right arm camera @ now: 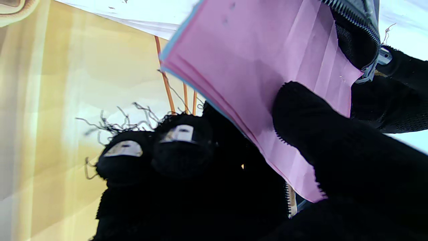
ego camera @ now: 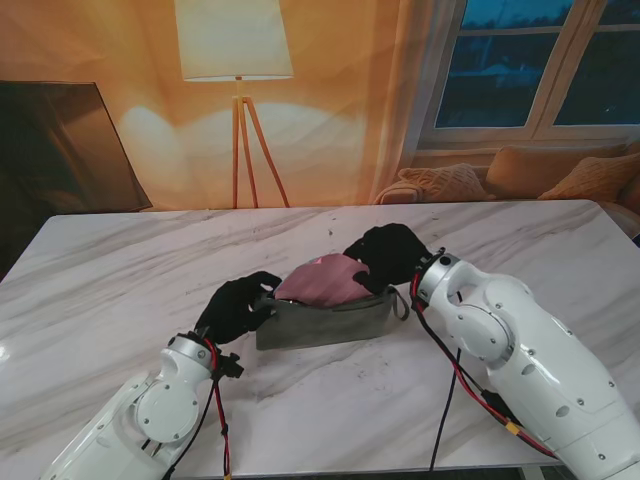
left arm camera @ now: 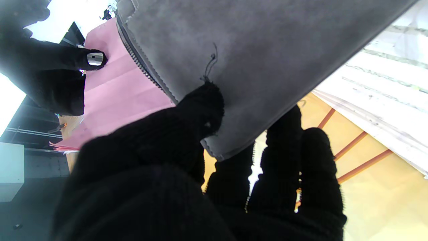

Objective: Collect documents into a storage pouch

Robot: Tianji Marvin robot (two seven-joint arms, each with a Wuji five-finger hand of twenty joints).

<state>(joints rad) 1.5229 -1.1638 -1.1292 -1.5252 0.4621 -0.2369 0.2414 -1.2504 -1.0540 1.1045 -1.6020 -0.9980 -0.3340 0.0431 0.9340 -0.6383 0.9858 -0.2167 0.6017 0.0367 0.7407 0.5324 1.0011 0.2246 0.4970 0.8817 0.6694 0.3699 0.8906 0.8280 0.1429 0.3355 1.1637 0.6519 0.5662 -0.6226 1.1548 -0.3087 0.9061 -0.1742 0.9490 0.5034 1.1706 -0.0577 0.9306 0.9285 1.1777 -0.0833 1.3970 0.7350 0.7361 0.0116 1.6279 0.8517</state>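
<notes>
A grey zip pouch (ego camera: 322,320) stands on its long edge mid-table, its mouth up. A stack of pink documents (ego camera: 325,280) sticks out of that mouth. My left hand (ego camera: 236,307) is part open around the pouch's left end; the left wrist view shows its thumb and fingers on either side of the grey pouch (left arm camera: 267,57) by the zip, with the pink documents (left arm camera: 113,93) behind. My right hand (ego camera: 388,256) is shut on the stack's right edge. In the right wrist view its thumb presses the pink documents (right arm camera: 267,63) against the fingers, next to the pouch's open zip (right arm camera: 356,23).
The marble table (ego camera: 120,280) reaches back to a floor lamp (ego camera: 236,60) and an orange curtain. A sofa with cushions (ego camera: 540,175) stands behind the right far edge, under a window. Cables (ego camera: 450,390) hang from both wrists.
</notes>
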